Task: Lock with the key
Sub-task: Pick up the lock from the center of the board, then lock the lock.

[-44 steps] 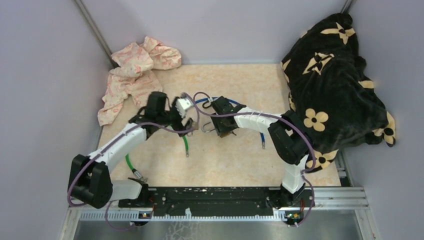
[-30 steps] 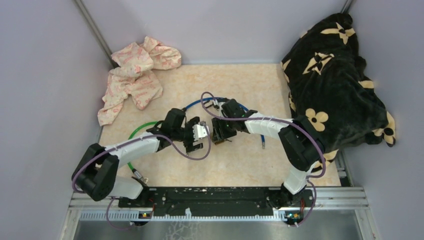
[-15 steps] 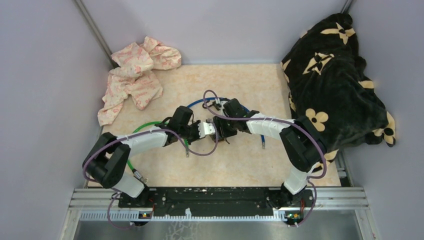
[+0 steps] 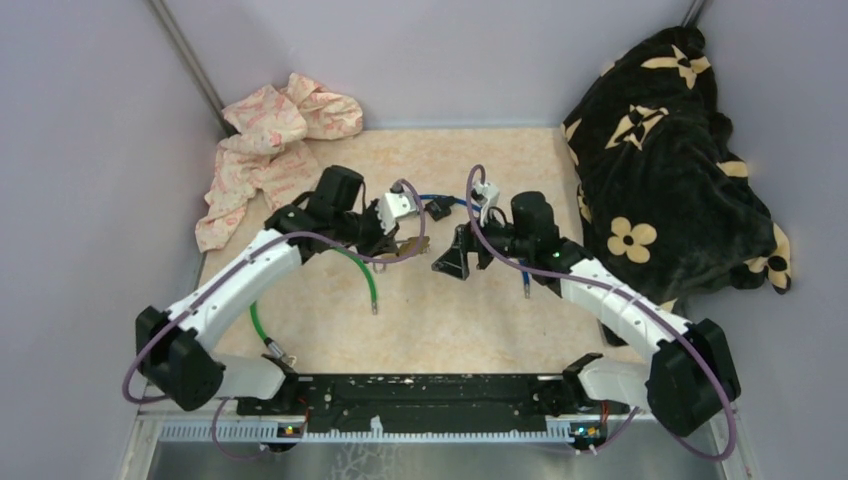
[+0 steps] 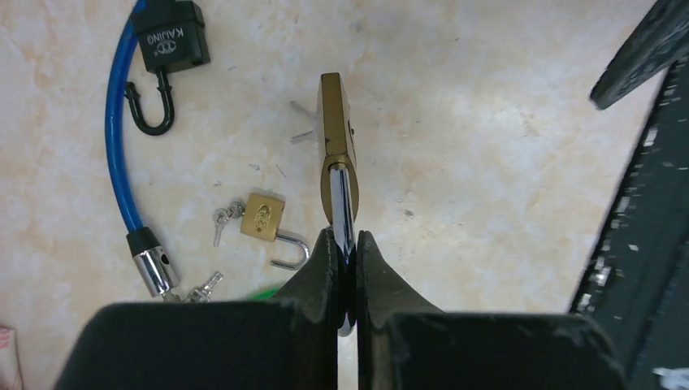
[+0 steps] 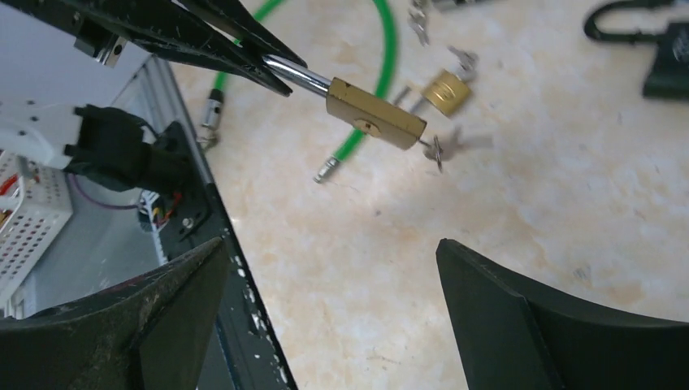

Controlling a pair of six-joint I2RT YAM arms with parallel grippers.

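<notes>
My left gripper [image 5: 345,244] is shut on the steel shackle [image 5: 343,207] of a brass padlock [image 5: 335,134] and holds it above the table, body pointing away. From the right wrist view the padlock [image 6: 375,114] sticks out of the left fingers [image 6: 244,45]. A small key [image 6: 435,149] hangs blurred at its far end. My right gripper [image 6: 333,244] stands wide open with nothing between its fingers, a short way to the right of the padlock [image 4: 408,243] in the top view.
A small brass padlock [image 5: 264,218] with keys [image 5: 219,218] lies on the table beside a blue cable lock [image 5: 114,146]. A green cable [image 4: 370,275] lies below the left gripper. A pink cloth [image 4: 270,150] and a black blanket [image 4: 670,170] sit at the back corners.
The two grippers met mid-table, and the left one shut on the padlock's shackle. The right gripper then opened wide and rose, while the left arm moved back left with the padlock.
</notes>
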